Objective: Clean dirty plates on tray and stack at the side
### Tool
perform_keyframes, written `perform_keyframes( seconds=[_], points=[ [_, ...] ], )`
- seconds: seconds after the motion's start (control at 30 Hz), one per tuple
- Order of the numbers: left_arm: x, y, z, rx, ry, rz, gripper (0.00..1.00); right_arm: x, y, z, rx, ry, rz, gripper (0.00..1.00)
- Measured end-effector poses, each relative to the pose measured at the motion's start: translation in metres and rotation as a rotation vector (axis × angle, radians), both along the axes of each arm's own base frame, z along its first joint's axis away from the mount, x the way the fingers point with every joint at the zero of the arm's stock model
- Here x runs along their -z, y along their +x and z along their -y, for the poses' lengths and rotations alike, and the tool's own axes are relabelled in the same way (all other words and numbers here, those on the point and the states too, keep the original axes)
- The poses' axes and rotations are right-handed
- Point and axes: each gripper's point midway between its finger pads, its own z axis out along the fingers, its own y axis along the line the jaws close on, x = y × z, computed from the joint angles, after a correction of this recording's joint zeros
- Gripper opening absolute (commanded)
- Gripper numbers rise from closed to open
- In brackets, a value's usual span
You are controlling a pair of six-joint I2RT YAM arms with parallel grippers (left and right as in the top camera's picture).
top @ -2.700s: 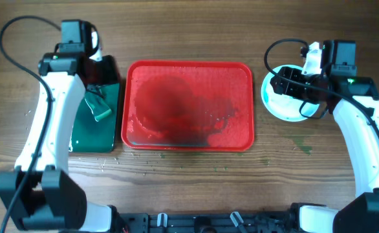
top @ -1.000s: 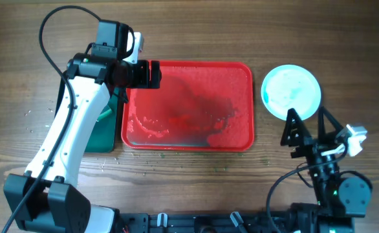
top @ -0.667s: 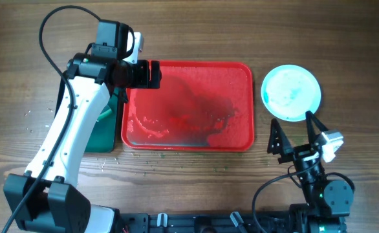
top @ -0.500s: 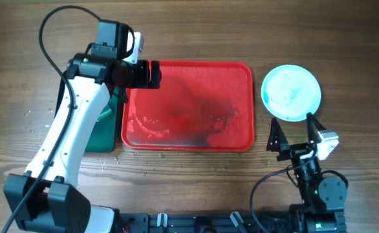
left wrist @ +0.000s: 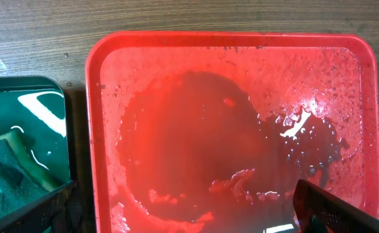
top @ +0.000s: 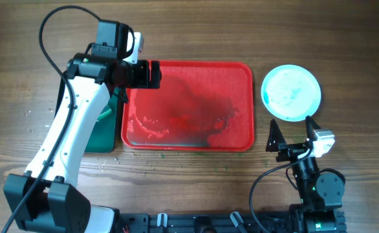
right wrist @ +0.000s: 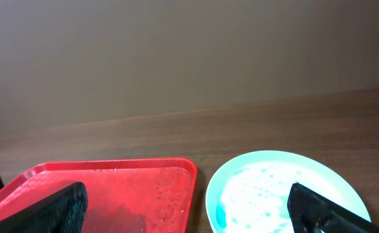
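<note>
The red tray [top: 241, 74] lies mid-table, wet, with no plates on it; it fills the left wrist view [left wrist: 99, 129] and shows in the right wrist view [right wrist: 176, 171]. A stack of plates with a pale aqua one on top [top: 291, 92] sits right of the tray, also in the right wrist view [right wrist: 267, 188]. My left gripper [top: 152, 74] hovers over the tray's upper left part, open and empty [left wrist: 176, 220]. My right gripper [top: 293, 133] is open and empty near the front edge, below the plates [right wrist: 189, 210].
A dark green tray [top: 99, 133] with a green sponge [left wrist: 8, 175] in water sits left of the red tray. Small crumbs dot the wooden table [top: 196, 32] near its front.
My left arm swung from the green tray to over the red tray. My right arm pulled back from the plates to the front edge and drew in slightly.
</note>
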Motion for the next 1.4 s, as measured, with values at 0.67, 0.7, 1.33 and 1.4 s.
perform_keyframes(
  seconds=[0.67,0.7,1.33,1.4],
  points=[
    [-0.012,0.008,0.001,0.037,0.011,0.076,1.0,0.0,0.0,0.0,0.0,0.0,0.0,1.0],
    [-0.023,0.015,0.003,0.052,0.006,0.151,1.0,0.0,0.0,0.0,0.0,0.0,0.0,1.0],
    [-0.039,-0.112,-0.066,-0.066,-0.038,1.077,1.0,-0.001,0.0,0.001,0.003,0.0,0.003,1.0],
    [-0.036,-0.117,-0.07,-0.079,-0.032,1.103,1.0,-0.001,0.0,0.001,0.003,0.0,0.002,1.0]
  ],
)
